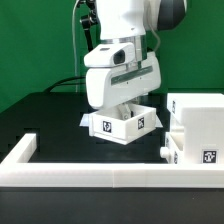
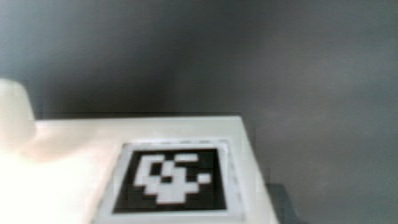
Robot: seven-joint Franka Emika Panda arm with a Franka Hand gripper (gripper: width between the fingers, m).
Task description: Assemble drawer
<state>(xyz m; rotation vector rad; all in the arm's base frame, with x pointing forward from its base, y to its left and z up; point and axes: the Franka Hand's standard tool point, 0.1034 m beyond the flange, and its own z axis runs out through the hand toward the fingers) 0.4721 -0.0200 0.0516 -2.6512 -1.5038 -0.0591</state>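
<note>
One tray (image 1: 124, 124) directly under the hand (image 1: 122, 100)

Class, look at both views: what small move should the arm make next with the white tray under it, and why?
Probably lower the shallow white plastic tray slightly: the arm sits directly over it, while the tall white hollow shell stands apart on the exterior view's right. The tool's grip is hidden.

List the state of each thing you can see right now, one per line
Claw: lowered into the tray, fingertips hidden, open or shut cannot be told.
Tray: just above the table, slightly tilted, open side up, tags facing the camera.
Shell: standing at the exterior view's right, apart from the claw.
Second tray: low in the shell, mostly hidden; inserted as far as can be seen.
Border rail: lying flat along the front.
</note>
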